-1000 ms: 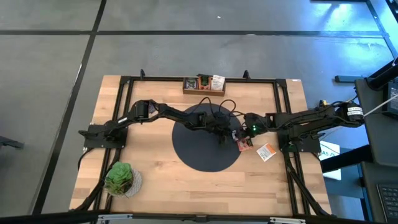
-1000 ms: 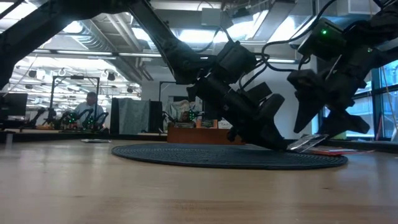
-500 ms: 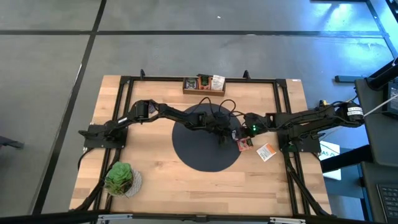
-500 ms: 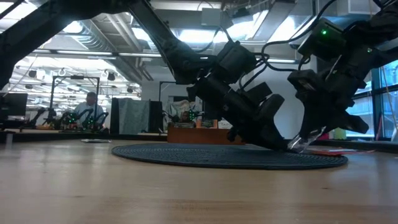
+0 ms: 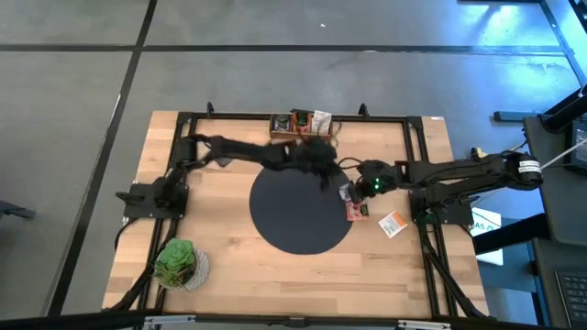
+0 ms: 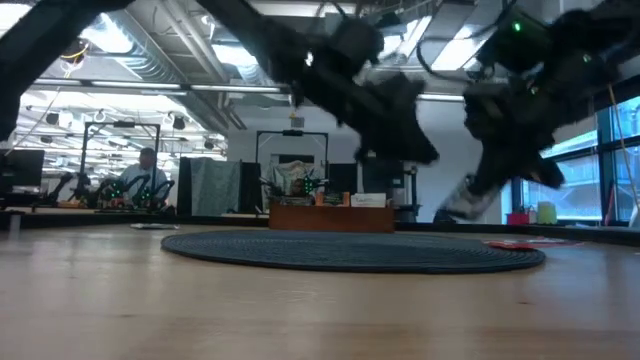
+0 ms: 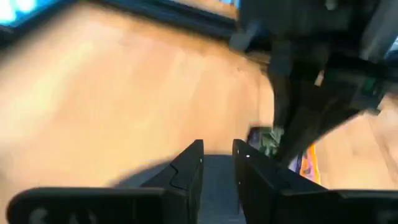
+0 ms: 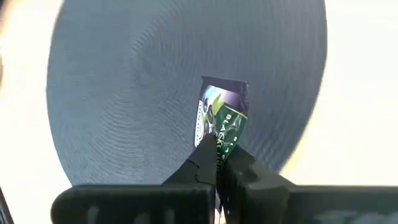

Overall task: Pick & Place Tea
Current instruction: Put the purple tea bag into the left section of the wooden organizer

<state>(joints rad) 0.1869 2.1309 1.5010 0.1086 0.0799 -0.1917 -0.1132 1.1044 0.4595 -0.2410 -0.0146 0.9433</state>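
The right gripper pinches a purple-and-green tea packet with white lettering, above the mat's three-o'clock edge.

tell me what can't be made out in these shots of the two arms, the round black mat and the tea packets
- Left gripper: motion-blurred in the high and low views; holding anything cannot be told.
- Dark purple tea packet: pinched in the right gripper; its lower end is hidden by the fingers, its print only partly legible.
- Wooden tray: contents too small in the high view.
- Red packet and orange-and-white packet beside the round black mat: labels too small.
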